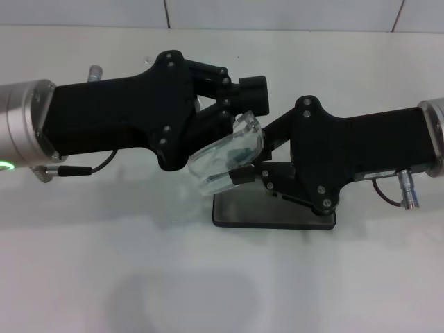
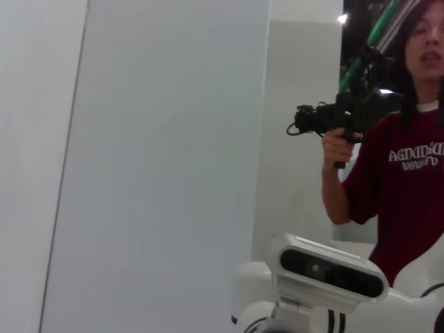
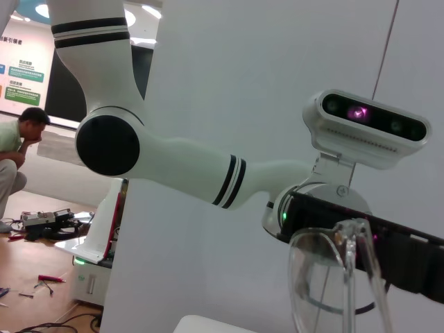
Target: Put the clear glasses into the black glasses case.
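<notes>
The clear glasses (image 1: 223,158) hang in mid-air at the centre of the head view, between my two grippers. My right gripper (image 1: 250,158) comes in from the right and is shut on them, one finger above and one below. Coming from the left, my left gripper (image 1: 239,114) has its tip right against the upper edge of the glasses. The right wrist view shows the glasses (image 3: 333,277) close up and upright. The black glasses case (image 1: 277,216) lies flat on the white table just under my right gripper, which hides part of it.
The white table (image 1: 104,277) runs out on all sides of the case, with a tiled wall behind it. In the left wrist view, a person (image 2: 399,173) holding a camera stands beyond my right arm's wrist camera.
</notes>
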{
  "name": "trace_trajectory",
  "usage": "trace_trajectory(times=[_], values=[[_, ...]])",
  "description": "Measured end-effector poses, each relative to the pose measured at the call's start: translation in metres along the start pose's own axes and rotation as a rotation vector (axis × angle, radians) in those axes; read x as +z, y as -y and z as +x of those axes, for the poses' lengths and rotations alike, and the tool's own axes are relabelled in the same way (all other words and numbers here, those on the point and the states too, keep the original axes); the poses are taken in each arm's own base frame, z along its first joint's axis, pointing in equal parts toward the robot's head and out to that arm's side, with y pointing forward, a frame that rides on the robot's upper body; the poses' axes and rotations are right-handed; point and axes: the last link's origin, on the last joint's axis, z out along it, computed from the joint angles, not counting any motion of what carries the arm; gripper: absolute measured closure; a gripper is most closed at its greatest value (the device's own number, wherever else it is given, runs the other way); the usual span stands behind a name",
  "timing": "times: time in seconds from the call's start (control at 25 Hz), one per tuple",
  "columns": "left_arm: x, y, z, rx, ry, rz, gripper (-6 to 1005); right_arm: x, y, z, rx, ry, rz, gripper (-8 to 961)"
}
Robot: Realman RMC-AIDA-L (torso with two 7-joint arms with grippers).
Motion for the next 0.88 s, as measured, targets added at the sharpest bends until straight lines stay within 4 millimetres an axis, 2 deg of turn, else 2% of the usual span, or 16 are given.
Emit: trace_trajectory(times=[0.56,0.8,0.88], values=[[-0.002,0.0,0.001,0.004,-0.002,0.003,930,-0.001,-0.001,0.002,0.002,0.0,0.003,877],[-0.025,0.008,0.01,0.033,-0.053,0.116,930,-0.006,-0.005,0.001,-0.03,0.053,0.018,877],[-0.041,0.014,0.014,0.04,-0.093,0.19,930,-0.01,-0.009,-0.001,-0.059,0.079,0.026,877]])
